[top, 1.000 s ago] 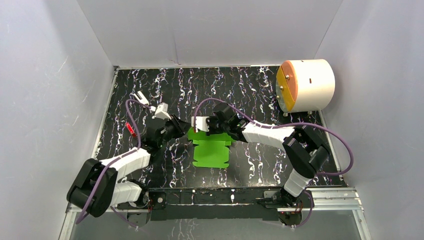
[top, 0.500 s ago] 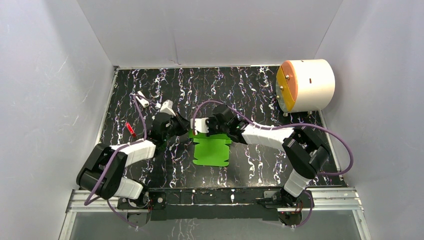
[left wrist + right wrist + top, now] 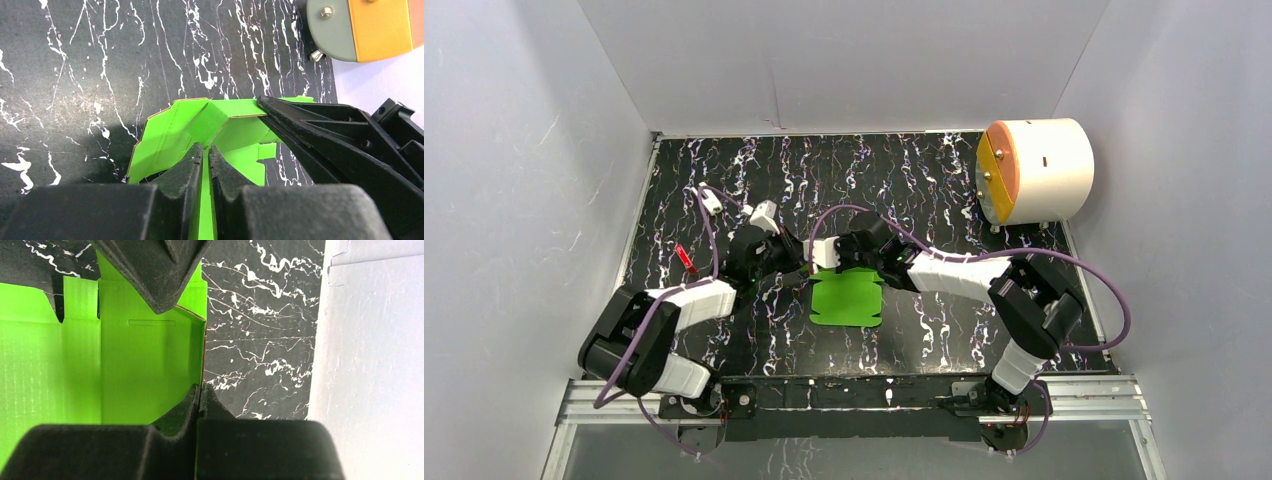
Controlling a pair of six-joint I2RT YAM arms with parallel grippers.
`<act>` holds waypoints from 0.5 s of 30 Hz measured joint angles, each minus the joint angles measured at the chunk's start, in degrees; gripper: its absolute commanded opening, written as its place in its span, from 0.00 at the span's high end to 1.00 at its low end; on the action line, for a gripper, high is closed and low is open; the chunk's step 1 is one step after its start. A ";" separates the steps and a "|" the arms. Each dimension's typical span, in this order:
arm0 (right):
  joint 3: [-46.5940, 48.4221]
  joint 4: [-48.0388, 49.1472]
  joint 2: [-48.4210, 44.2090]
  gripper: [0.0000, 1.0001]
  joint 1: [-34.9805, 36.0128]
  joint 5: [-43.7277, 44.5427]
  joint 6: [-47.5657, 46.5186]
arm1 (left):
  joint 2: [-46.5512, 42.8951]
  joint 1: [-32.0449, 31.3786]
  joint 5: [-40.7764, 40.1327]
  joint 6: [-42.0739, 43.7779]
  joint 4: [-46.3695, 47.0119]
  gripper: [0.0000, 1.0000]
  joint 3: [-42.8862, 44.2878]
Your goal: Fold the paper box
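From above, shows the paper box [image 3: 847, 298] on the table [image 3: 724, 180] well apart from the drum [image 3: 1034, 170], with the left gripper [image 3: 796, 262] and right gripper [image 3: 816, 255] meeting at its drum-ward edge. From the left wrist, shows fingers [image 3: 185, 170] slightly open at a green panel, bracing it beneath the upcurled drum-side flap. From the right wrist, shows fingers [image 3: 180, 410] pinched shut on the card's edge, probably to fold that flap over.

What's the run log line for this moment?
left gripper: slightly open at paper box | right gripper: shut on paper box | paper box: partly folded, panels bent up
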 measured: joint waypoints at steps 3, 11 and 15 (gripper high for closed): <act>0.00 0.81 -0.04 1.00 0.22 0.28 -0.94 | -1.79 0.00 -1.18 1.66 -1.14 0.90 0.00; -0.13 1.88 -0.31 1.00 0.70 1.03 -4.09 | -14.40 0.07 -12.81 7.37 -2.62 0.65 -1.97; -0.17 1.90 -0.96 1.00 0.70 1.01 -5.07 | -14.12 0.37 -15.50 9.73 -3.21 0.55 -1.97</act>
